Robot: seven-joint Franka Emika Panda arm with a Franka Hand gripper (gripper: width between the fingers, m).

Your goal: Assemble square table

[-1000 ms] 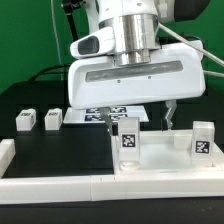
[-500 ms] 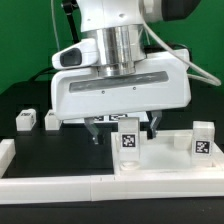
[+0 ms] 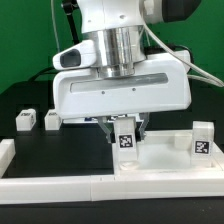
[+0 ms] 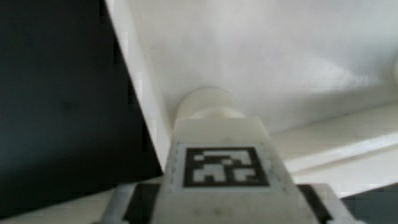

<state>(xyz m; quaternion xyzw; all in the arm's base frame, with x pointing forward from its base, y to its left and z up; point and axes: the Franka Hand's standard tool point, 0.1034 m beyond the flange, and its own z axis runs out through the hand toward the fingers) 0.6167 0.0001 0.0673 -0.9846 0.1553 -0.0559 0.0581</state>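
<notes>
The square table's white slab [image 3: 165,163] lies at the exterior view's right with two leg blocks standing upright on it, one near its left corner [image 3: 126,128] and one at the right [image 3: 203,140]. My gripper [image 3: 125,141] is down over the left leg block, a finger on each side, shut on it. In the wrist view that leg block [image 4: 221,150] with its black-white tag fills the space between the fingers, and it still stands on the slab [image 4: 267,50]. Two more leg blocks [image 3: 24,121] [image 3: 52,120] lie loose on the black table at the left.
A long white border rail [image 3: 55,186] runs along the front with a raised end [image 3: 5,152] at the left. The marker board [image 3: 92,121] lies behind, mostly hidden by the gripper body.
The gripper has come down and toward the upright left leg block, and its fingers have drawn in from a wide spread to both sides of the block.
</notes>
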